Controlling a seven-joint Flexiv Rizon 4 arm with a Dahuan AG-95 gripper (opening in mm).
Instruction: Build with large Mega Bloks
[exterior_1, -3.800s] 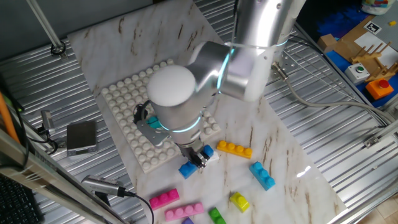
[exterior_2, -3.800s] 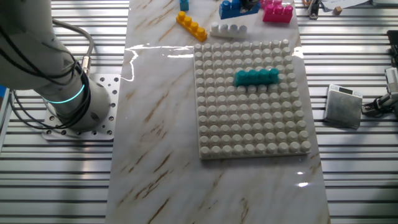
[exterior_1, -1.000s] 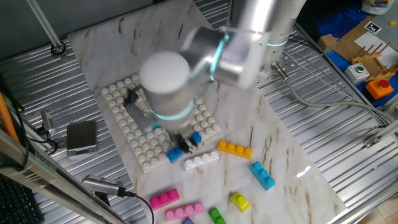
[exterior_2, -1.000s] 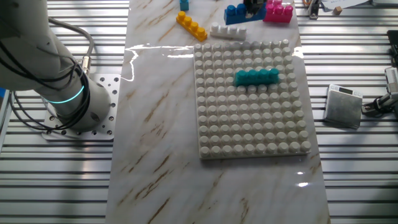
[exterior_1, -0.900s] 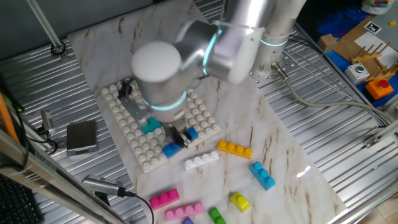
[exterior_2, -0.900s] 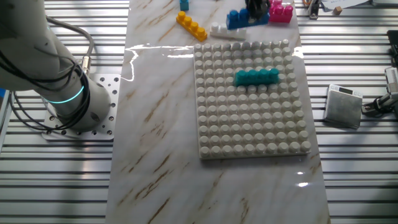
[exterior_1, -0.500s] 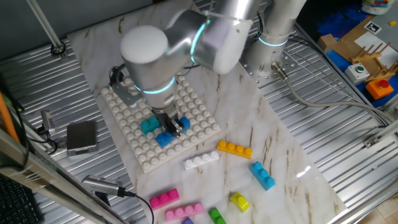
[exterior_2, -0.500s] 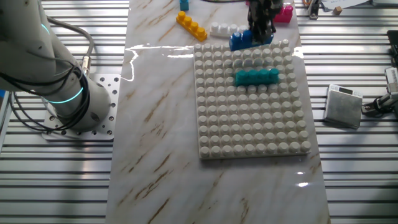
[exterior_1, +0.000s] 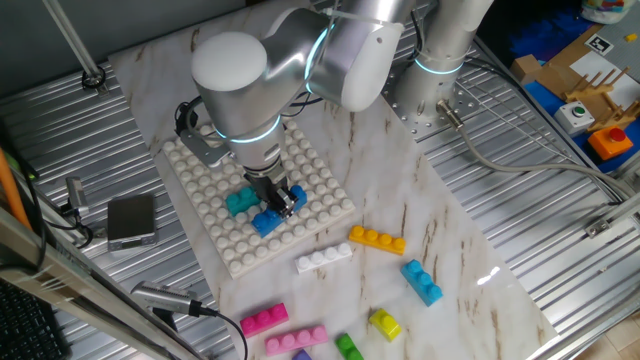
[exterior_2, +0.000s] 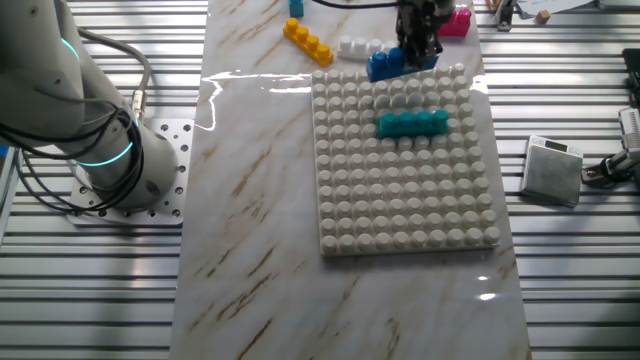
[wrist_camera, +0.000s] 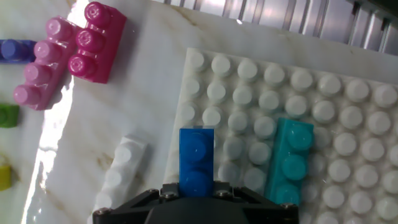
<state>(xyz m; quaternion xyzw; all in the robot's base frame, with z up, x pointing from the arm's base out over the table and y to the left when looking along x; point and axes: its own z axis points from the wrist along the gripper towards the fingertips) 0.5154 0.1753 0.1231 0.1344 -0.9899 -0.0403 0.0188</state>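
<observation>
1. Gripper (exterior_1: 283, 203) of mine is clamping the blue brick (wrist_camera: 196, 163) between its fingers, with the brick's free end sticking out ahead of me in the hand view.
2. I am now hanging over the white studded baseplate (exterior_2: 400, 190), whereas 3.8 s ago I was up over the marble tabletop (exterior_2: 250, 200) near the loose bricks, so the pick-up looks done and I judge the carry is nearly over.
3. The blue brick (exterior_2: 385, 63) is sitting over the baseplate's edge row, parallel to the teal brick (wrist_camera: 289, 163) already pressed onto the studs, with roughly 1 stud column showing between them.
4. The white brick (wrist_camera: 121, 174) is lying on the marble just off the plate edge, and 2 pink bricks (wrist_camera: 68, 59) are resting farther out.
5. I am judging the next move as lining up with the studs, then pressing straight down; a skewed brick would not seat.
</observation>
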